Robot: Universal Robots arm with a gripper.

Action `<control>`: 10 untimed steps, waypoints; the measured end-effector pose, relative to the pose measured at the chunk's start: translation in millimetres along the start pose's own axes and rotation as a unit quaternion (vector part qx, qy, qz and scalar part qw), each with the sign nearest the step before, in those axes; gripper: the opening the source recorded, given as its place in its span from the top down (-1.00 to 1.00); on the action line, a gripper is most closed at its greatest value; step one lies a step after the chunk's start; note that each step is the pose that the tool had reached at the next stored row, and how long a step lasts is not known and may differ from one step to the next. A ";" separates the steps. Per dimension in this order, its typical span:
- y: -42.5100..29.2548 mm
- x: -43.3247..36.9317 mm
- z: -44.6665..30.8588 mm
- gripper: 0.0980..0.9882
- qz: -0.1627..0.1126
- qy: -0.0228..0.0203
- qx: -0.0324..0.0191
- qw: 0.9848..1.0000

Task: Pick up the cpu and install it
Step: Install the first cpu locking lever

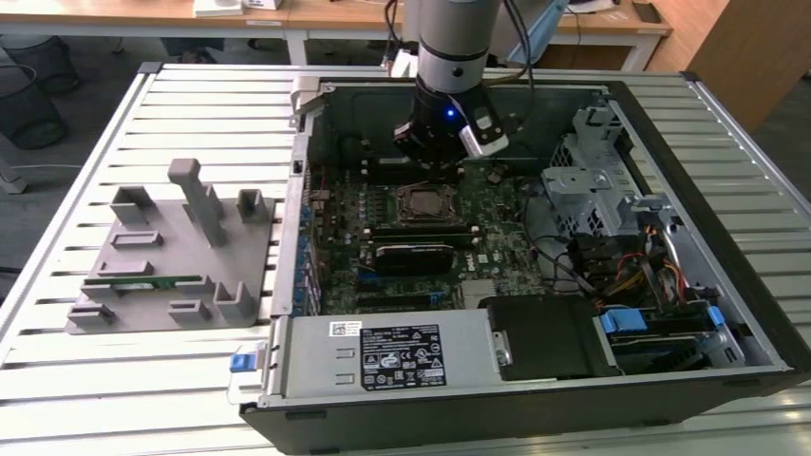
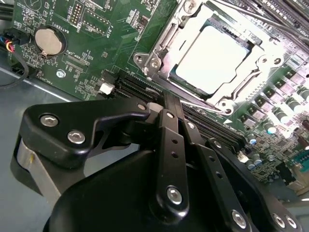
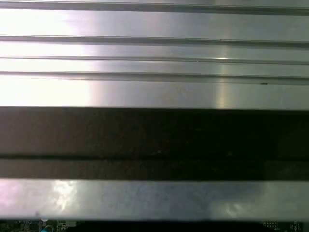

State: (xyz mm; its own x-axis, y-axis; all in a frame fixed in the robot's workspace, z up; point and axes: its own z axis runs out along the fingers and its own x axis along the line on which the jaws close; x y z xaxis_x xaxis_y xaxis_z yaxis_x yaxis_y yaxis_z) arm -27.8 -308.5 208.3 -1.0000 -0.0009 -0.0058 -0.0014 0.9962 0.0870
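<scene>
The cpu (image 2: 212, 57), a flat square chip with a silver-grey top, lies inside the metal frame of the socket (image 1: 424, 202) on the green motherboard (image 1: 495, 223) in the open computer case. My gripper (image 1: 440, 169) hangs from the arm just above the board, over the far edge of the socket in the exterior view. In the second wrist view the black fingers (image 2: 170, 145) run together toward the socket's frame. The gripper (image 2: 161, 104) is shut, with nothing seen between the fingers. The cpu lies apart from them.
A grey holder (image 1: 171, 252) with a green memory stick (image 1: 150, 282) stands on the slatted table at the exterior view's left. Inside the case are a black block (image 1: 412, 256), the power supply (image 1: 380, 353), a drive cage (image 1: 590, 180) and cables (image 1: 633, 275). Case walls ring the board.
</scene>
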 end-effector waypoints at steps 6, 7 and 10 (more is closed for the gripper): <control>-0.2 -1.5 4.3 0.98 0.000 0.000 0.000 1.000; -0.3 -1.8 4.9 0.98 0.000 0.000 0.000 1.000; -0.5 -2.6 7.4 0.98 0.000 0.000 0.000 1.000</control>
State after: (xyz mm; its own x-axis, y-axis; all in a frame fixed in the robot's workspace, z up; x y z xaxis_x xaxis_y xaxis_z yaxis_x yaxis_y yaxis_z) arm -25.2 -308.4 201.0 -1.0000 -0.0009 -0.0057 -0.0014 0.9962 0.0869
